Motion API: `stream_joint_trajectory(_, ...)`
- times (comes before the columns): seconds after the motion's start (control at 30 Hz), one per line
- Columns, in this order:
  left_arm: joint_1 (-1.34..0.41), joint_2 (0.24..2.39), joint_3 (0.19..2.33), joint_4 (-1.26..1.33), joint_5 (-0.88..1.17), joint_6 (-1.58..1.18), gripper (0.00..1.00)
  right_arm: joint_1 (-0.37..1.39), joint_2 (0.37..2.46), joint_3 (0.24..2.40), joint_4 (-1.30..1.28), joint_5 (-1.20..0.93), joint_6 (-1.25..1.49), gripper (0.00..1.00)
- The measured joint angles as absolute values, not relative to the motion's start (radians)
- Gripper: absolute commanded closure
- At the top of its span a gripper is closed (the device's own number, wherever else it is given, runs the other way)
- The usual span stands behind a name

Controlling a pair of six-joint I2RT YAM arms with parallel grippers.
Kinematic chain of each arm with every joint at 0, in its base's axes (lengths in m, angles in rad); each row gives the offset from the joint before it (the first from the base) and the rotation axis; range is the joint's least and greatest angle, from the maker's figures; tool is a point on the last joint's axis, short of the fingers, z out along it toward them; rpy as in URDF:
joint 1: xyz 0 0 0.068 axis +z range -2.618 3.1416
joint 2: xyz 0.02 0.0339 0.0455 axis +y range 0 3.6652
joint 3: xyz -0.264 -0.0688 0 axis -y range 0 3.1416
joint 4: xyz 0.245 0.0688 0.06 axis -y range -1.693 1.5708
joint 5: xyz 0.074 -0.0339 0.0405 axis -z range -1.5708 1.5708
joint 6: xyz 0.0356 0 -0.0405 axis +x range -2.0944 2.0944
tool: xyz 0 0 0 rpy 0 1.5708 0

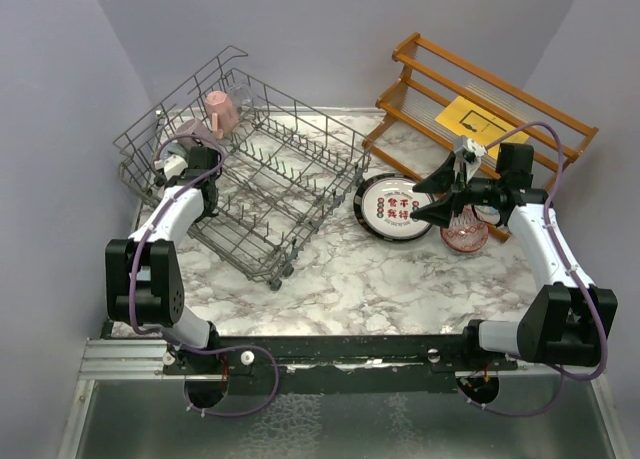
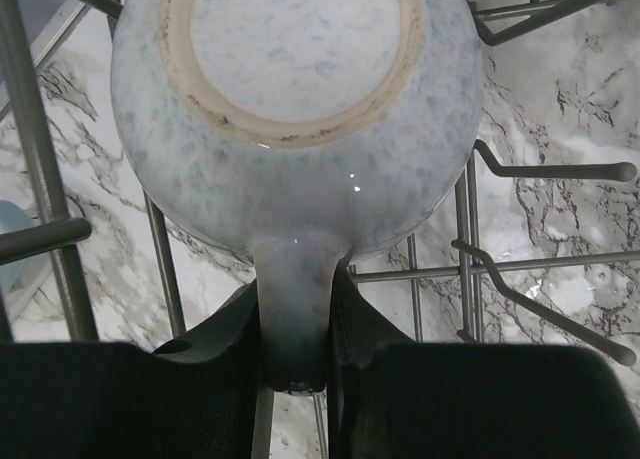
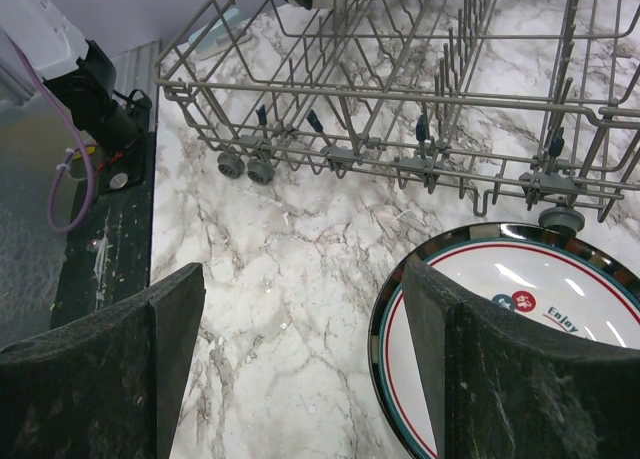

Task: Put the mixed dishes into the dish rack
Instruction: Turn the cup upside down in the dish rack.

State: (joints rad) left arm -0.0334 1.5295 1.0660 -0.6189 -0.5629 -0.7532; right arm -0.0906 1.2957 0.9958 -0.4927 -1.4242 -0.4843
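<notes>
left claw (image 2: 295,324) clenched on mug (image 2: 300,169) handle so body clears tines; mug inside rack (image 1: 285,184), counter (image 1: 340,269) 10 o'clock | right claw (image 3: 300,359) released, spread and still, high above counter

Dish rack (image 1: 250,179) on the table's (image 1: 380,279) left, mug (image 1: 220,109) in its far corner, second mug (image 2: 300,109) inside nearby, plate (image 1: 395,207) right of the rack, bowl (image 1: 465,234) right of that, shelf (image 1: 480,99) behind both.

text: "Enjoy" | on: black-rimmed plate (image 3: 530,279), inner face | plate's red characters: too small to read
</notes>
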Motion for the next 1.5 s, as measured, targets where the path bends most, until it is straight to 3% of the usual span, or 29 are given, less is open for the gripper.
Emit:
stream_joint_trajectory(0.23, -0.022, 1.563, 1.063, -0.588, -0.542, -0.757, 0.99, -0.091, 1.296, 0.997, -0.498, -1.422, -0.487, 0.21)
stream_joint_trajectory(0.3, -0.020, 1.563, 1.058, -0.576, -0.541, -0.761, 0.88, -0.091, 1.296, 0.997, -0.501, -1.422, -0.490, 0.21)
stream_joint_trajectory(0.53, -0.019, 1.563, 1.050, -0.561, -0.541, -0.773, 0.79, -0.091, 1.296, 0.998, -0.502, -1.422, -0.495, 0.21)
stream_joint_trajectory(0.57, -0.019, 1.563, 1.049, -0.559, -0.541, -0.775, 0.80, -0.091, 1.296, 0.998, -0.502, -1.422, -0.495, 0.20)
stream_joint_trajectory(0.63, -0.019, 1.563, 1.043, -0.557, -0.539, -0.776, 0.94, -0.091, 1.296, 0.998, -0.502, -1.422, -0.495, 0.21)
stream_joint_trajectory(0.7, -0.019, 1.563, 1.036, -0.554, -0.537, -0.777, 0.99, -0.091, 1.296, 0.998, -0.502, -1.422, -0.495, 0.21)
stream_joint_trajectory(1.1, -0.049, 1.509, 0.994, -0.570, -0.522, -0.807, 0.95, -0.091, 1.296, 0.998, -0.502, -1.422, -0.495, 0.21)
stream_joint_trajectory(1.23, -0.058, 1.507, 0.980, -0.569, -0.522, -0.815, 0.89, -0.091, 1.296, 0.998, -0.503, -1.422, -0.495, 0.21)
stream_joint_trajectory(1.5, -0.061, 1.507, 0.977, -0.569, -0.513, -0.815, 0.64, -0.091, 1.296, 0.998, -0.504, -1.422, -0.496, 0.21)
